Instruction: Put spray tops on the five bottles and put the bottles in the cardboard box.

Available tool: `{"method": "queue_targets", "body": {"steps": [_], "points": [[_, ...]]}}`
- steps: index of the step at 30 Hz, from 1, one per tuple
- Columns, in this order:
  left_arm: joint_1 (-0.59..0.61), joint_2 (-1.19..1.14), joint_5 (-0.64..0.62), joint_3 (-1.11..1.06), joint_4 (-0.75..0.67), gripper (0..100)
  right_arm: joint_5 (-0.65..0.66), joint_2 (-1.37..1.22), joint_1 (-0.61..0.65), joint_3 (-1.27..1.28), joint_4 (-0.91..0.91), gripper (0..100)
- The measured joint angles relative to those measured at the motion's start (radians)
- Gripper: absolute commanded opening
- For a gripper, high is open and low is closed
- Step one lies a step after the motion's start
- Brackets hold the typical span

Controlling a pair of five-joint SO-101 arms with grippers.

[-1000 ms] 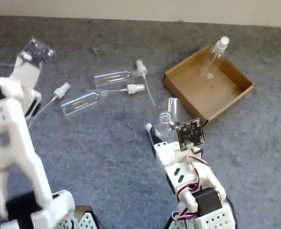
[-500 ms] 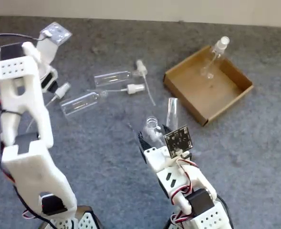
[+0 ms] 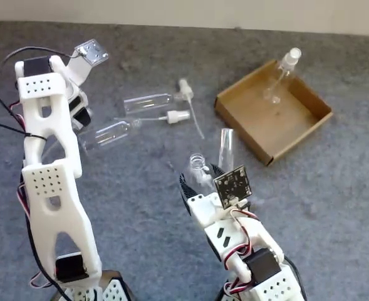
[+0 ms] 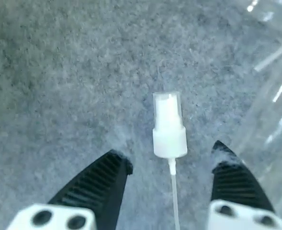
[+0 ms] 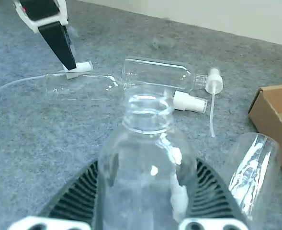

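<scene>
The uncapped bottle stands upright, clamped between the ribbed jaws of the right end effector, close to the centre of the worktop in the high view. Its neck is open, with no spray top on it. Just beside it, at about 1 o'clock, a second open bottle lies on its side.

Farther out, toward 11 o'clock, two more clear bottles lie on their sides, one beyond the other, both without tops. Two loose spray tops lie by their necks, dip tubes trailing.

At 10 o'clock the left end effector hangs spread wide over a third spray top, which lies flat between the jaws with neither jaw touching it.

The cardboard box sits at 2 o'clock, well apart from the lying bottles. One bottle with its spray top on leans against the far corner.

So, as I judge it, one bottle of five is finished and boxed. Four have yet to be capped and carried over. The step in hand looks like fetching a top for the held bottle.
</scene>
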State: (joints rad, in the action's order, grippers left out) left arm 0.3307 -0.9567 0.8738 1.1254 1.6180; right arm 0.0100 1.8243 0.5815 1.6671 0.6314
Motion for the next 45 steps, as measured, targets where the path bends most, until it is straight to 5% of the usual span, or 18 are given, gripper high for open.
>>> {"method": "queue_targets", "body": {"steps": [33,39,45], "points": [[0.000,-0.157,0.000,0.044,0.000,23,0.000,0.000,0.000,0.000,0.000,9.2],[0.000,-0.157,0.000,0.044,0.000,12,0.000,0.000,0.000,0.000,0.000,9.2],[-0.005,-0.157,0.000,0.044,0.002,11,0.000,0.000,0.000,0.000,0.000,9.2]]}}
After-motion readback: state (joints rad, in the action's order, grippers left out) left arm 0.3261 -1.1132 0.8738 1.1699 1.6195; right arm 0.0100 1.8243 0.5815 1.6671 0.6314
